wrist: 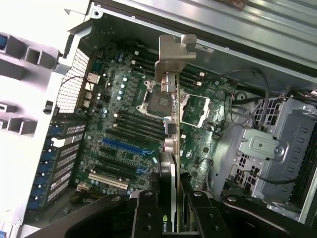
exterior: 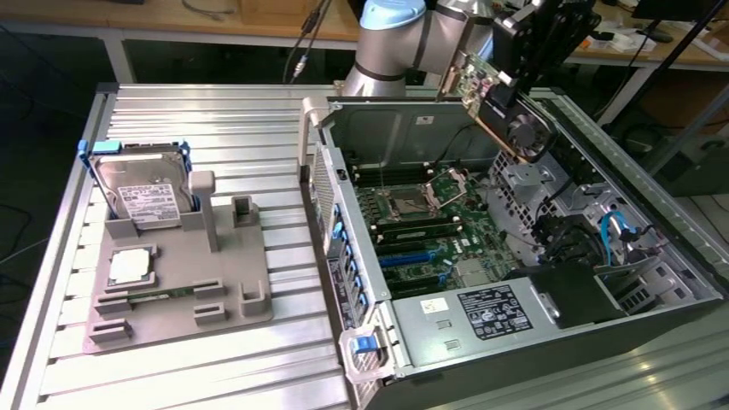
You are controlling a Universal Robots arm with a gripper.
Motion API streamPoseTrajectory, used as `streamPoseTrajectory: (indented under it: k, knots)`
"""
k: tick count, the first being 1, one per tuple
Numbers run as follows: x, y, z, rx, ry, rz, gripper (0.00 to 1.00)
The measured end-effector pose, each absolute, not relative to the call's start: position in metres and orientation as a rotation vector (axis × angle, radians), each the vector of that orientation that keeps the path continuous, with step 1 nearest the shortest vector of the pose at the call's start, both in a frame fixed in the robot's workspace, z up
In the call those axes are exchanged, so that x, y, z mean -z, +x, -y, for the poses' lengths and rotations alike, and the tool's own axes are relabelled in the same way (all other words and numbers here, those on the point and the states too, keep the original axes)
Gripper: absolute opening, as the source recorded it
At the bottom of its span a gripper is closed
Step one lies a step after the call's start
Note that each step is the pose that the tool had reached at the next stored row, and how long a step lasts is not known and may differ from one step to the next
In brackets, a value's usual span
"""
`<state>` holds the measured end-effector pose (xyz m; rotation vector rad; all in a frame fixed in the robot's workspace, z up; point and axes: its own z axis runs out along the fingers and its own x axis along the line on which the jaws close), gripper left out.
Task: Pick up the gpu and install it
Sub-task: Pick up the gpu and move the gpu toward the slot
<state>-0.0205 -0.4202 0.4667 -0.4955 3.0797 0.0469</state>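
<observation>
My gripper [exterior: 515, 81] is shut on the gpu [exterior: 507, 120] and holds it in the air over the back part of the open computer case [exterior: 341, 171]. The card hangs tilted, green board and black fan shroud facing sideways. In the wrist view the gpu [wrist: 171, 129] is seen edge-on, its silvery bracket [wrist: 174, 52] pointing away from the gripper [wrist: 171, 210]. The black fingers [wrist: 143, 213] clamp both faces of the card. Beneath it lies the motherboard [wrist: 119, 114] with its blue and black expansion slots [wrist: 121, 144]; the card is well clear of them.
A grey fixture [exterior: 183, 290] on the slatted table carries a hard drive [exterior: 142, 192] in a blue frame and a square processor chip [exterior: 131, 265]. Inside the case are the processor socket [exterior: 405, 203], a drive cage [wrist: 257, 148], cables [exterior: 615, 231] and a power supply [exterior: 490, 312].
</observation>
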Motion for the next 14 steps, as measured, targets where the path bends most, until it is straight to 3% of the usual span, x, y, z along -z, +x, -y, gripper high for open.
streamPoseTrajectory:
  k: [14]
  knots:
    - [-0.4645, -0.0204, 0.4202, -0.050, -0.890, -2.995, 0.27]
